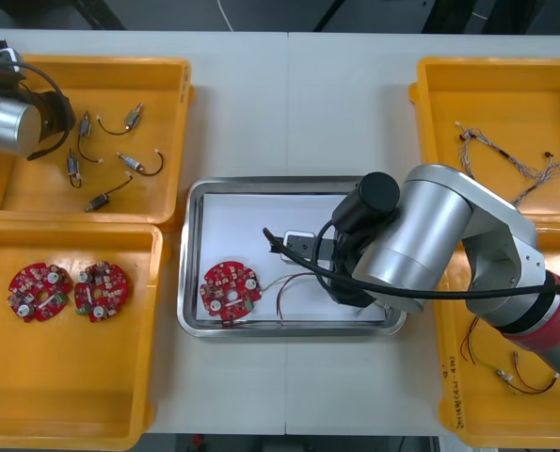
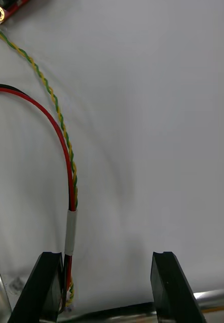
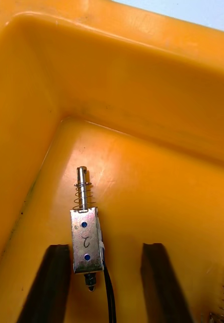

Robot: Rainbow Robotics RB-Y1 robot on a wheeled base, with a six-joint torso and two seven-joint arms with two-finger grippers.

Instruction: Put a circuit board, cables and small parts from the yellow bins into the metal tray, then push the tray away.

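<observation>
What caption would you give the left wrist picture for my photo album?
The left pincer, open, frames a small metal part lying near the corner of a yellow bin.

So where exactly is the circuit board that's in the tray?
In the front view the round red circuit board lies in the near-left corner of the metal tray, left of the right gripper, with the red and yellow cable between them.

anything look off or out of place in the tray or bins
Nothing stands out. The circuit board lies flat in the metal tray with the red and yellow cable beside it, inside the rim. The right gripper hangs open over the cable; the left gripper is open around a small metal part in a yellow bin.
</observation>
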